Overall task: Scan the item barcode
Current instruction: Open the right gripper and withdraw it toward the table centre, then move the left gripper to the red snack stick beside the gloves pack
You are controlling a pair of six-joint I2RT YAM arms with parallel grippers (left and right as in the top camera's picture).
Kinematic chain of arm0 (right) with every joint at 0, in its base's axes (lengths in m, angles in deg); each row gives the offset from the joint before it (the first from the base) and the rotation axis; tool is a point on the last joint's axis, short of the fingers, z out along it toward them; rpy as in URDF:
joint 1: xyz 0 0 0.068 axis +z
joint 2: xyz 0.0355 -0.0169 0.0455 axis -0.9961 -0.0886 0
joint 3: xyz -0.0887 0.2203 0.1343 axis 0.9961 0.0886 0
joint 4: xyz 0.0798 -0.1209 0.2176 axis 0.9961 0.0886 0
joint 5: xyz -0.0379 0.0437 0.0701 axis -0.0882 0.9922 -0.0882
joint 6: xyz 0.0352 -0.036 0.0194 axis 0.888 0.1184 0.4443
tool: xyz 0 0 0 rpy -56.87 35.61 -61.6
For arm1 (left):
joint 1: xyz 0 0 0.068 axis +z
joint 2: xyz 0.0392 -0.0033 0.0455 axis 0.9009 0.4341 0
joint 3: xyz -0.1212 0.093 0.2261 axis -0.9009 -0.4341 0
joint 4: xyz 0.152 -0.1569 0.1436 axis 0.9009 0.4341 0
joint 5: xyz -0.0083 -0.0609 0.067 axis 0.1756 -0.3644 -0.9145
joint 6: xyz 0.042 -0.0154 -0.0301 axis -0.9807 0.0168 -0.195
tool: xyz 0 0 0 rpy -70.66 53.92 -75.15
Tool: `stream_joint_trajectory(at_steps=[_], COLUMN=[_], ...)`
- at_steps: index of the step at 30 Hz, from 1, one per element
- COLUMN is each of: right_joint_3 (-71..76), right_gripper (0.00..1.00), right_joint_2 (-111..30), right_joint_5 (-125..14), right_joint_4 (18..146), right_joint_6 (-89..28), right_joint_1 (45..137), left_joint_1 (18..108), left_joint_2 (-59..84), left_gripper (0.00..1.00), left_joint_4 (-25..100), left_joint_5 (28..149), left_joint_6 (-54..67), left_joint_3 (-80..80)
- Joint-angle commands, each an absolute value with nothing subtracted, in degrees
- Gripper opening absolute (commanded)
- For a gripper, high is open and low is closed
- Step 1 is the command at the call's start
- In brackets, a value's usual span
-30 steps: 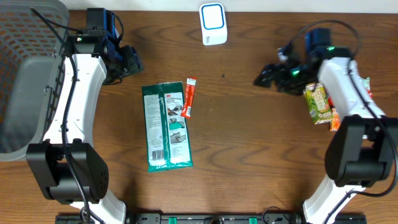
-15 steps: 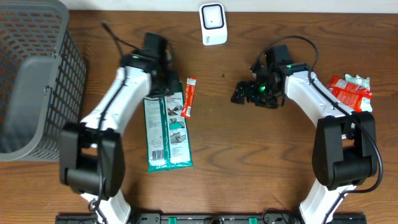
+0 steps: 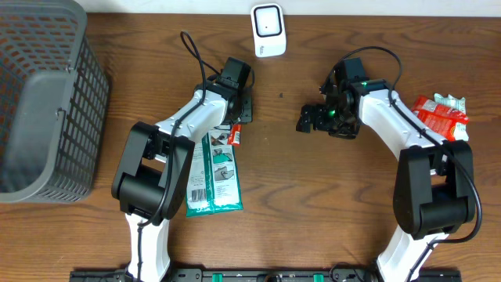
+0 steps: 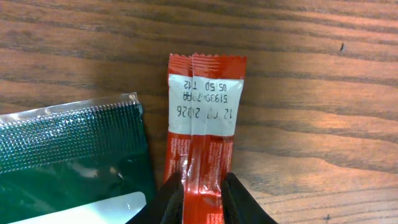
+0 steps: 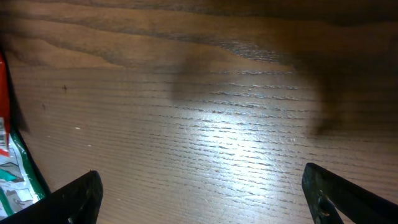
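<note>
Swung over from the upper left, my left tool (image 4: pixel 205 200) now pinches the red sachet (image 4: pixel 208 118), lying top-centre on the surface (image 4: pixel 323 93) and partly on the green pack (image 4: pixel 68 162). It looks light, floppy and slick, so I'd grip near an end seam. My right tool (image 5: pixel 202 193) gapes wide and empty.

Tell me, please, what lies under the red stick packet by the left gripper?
Bare wooden table lies beneath part of the red stick packet; the green pack's edge lies beneath the rest. The packet's lower end is hidden between the fingers of the left gripper.
</note>
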State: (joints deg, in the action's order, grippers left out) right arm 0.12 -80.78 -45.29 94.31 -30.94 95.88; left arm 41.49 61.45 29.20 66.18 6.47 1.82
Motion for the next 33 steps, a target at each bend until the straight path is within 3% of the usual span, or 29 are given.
stream_joint_trajectory(at_steps=[1, 10, 19, 24, 30, 33], right_joint_3=[0.5, 0.5, 0.5, 0.5, 0.5, 0.5], right_gripper=[0.98, 0.99, 0.99, 0.99, 0.99, 0.99], right_joint_2=[-79.5, -79.5, -79.5, -79.5, -79.5, -79.5], right_joint_5=[-46.7, -51.1, -50.5, -39.5, -39.2, -39.3], right_joint_4=[94.2, 95.5, 99.5, 100.2, 99.2, 98.7], right_joint_6=[-32.1, -32.1, -33.3, -40.3, -40.5, -40.5], right_joint_1=[96.5, 95.5, 88.0, 86.0, 87.1, 87.7], left_joint_1=[41.5, 37.3, 30.4, 31.2, 31.8, 31.7], left_joint_2=[62.9, 62.9, 59.5, 53.4, 51.4, 53.3], left_gripper=[0.24, 0.24, 0.28, 0.28, 0.28, 0.28], left_joint_4=[30.0, 30.9, 30.9, 32.9, 35.8, 34.6], left_joint_5=[69.7, 93.3, 97.3, 88.5, 65.3, 60.2], left_joint_6=[8.7, 8.6, 8.0, 8.7, 9.9, 9.9], left_joint_3=[1.5, 1.5, 1.7, 1.7, 1.6, 1.4])
